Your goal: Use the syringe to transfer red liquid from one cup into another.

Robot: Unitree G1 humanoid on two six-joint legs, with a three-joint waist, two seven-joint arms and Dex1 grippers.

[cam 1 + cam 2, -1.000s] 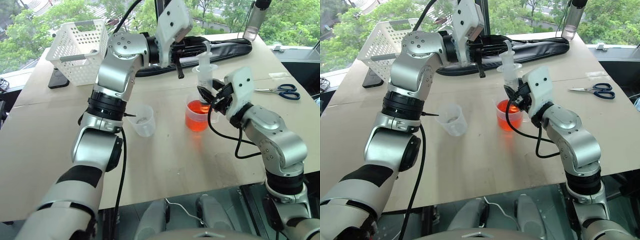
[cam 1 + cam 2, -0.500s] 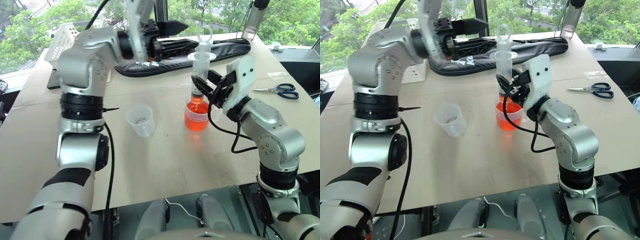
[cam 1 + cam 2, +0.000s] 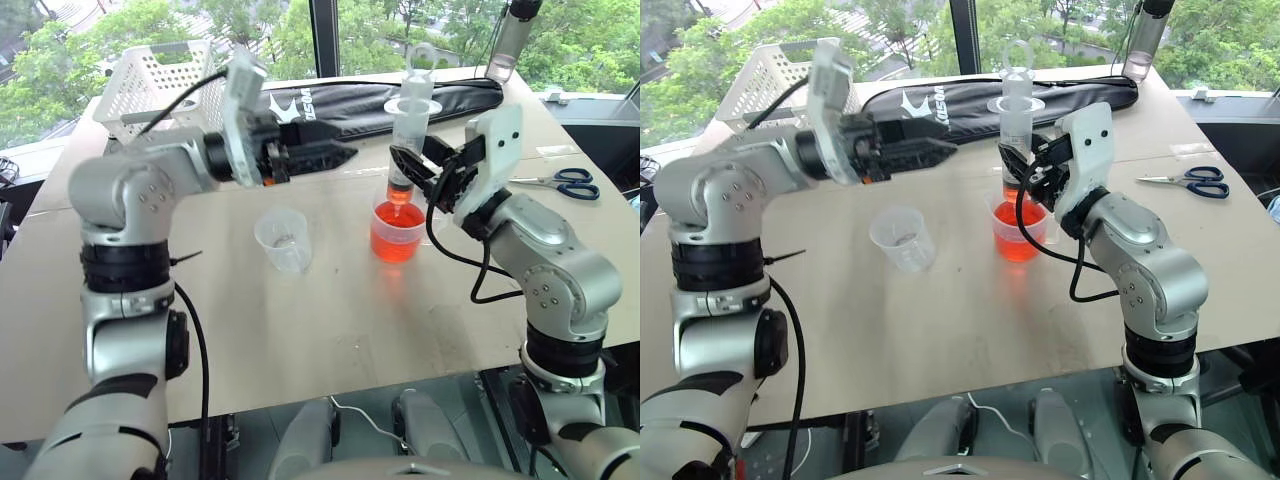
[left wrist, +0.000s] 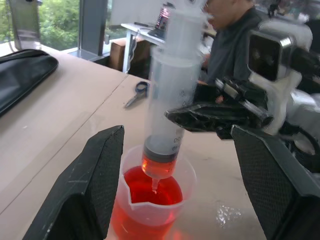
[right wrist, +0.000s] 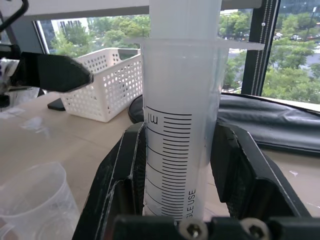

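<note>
The syringe [image 3: 408, 130] stands upright with its tip dipped in the red liquid [image 4: 150, 187], and a little red fills the bottom of its barrel. My right gripper [image 5: 182, 135] is shut on the barrel below the flange. The liquid fills the handled cup [image 3: 397, 232] at mid-table. The empty handleless cup [image 3: 282, 240] stands to its left. My left gripper [image 3: 345, 155] is open, lies level and points at the syringe from the left without touching it. Seen from the left wrist, its fingers [image 4: 95, 190] stand either side of the syringe and cup.
A white basket [image 3: 160, 85] stands at the back left and a long black bag [image 3: 470, 95] lies along the back edge. Scissors [image 3: 565, 182] lie at the right. A bottle [image 3: 510, 40] stands at the far back. A person [image 4: 230, 40] sits beyond the table.
My left gripper has let go at the plunger top, opened, rolled, and dropped back to the left of the syringe. My right gripper keeps the syringe and has lifted it slightly.
</note>
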